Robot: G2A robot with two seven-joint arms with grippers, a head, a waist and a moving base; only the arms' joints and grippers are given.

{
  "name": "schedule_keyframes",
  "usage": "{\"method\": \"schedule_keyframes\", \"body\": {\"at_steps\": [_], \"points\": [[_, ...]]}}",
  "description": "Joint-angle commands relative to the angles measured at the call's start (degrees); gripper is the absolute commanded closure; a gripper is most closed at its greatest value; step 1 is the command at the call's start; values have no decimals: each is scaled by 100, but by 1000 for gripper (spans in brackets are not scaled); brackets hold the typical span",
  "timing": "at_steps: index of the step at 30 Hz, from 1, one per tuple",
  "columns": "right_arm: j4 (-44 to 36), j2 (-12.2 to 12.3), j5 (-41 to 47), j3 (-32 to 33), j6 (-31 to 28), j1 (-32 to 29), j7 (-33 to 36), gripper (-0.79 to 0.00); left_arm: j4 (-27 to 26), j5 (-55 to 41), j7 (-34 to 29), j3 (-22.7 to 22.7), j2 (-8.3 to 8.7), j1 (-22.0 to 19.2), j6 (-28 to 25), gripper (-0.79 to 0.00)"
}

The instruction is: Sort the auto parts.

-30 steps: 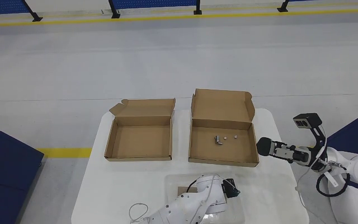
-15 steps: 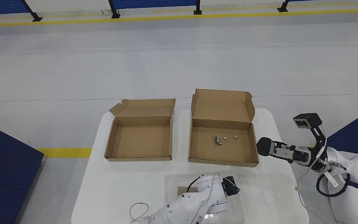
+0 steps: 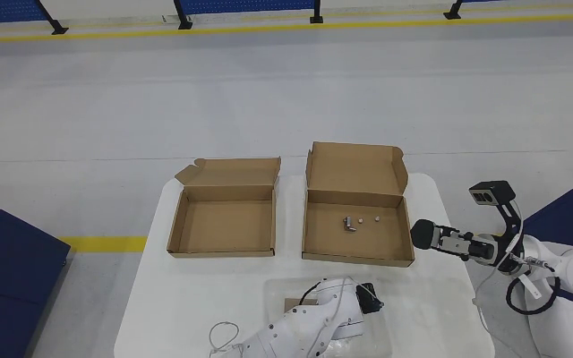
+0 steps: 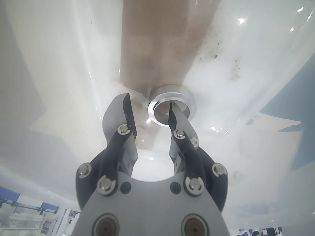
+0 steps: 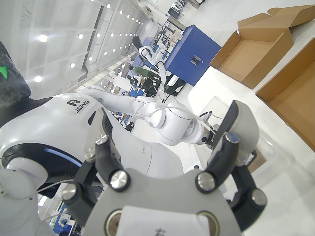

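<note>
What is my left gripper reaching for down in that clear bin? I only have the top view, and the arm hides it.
Observer: A silver metal ring, lying flat in the clear bin at the edge of a brown sheet.
Operator: Is it gripped?
Observer: Not yet. The left gripper is open, with one finger down inside the ring's hole and the other outside its wall.
Operator: And the other arm, carrying anything?
Observer: No, the right gripper is open and empty.
</note>
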Motion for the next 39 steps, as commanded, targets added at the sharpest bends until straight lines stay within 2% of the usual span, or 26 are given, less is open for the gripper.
{"method": "schedule_keyframes", "body": {"at_steps": [1,11,12,15,16,28,39], "points": [[0,0,0,0,0,0,0,-785,45,3,28,12,-9,-2,-2,-289],[0,0,0,0,0,0,0,-785,271,-53,110,63,-73,-60,-65,-274],[0,0,0,0,0,0,0,-785,280,-48,129,64,-77,-64,-59,-240],[0,0,0,0,0,0,0,-785,307,-19,188,62,-85,-67,-18,-25],[0,0,0,0,0,0,0,-785,314,-7,199,60,-88,-68,-2,0],[0,0,0,0,0,0,0,-785,296,71,261,25,-96,-48,48,0],[0,0,0,0,0,0,0,-785,48,134,190,-48,-63,24,31,0]]}}
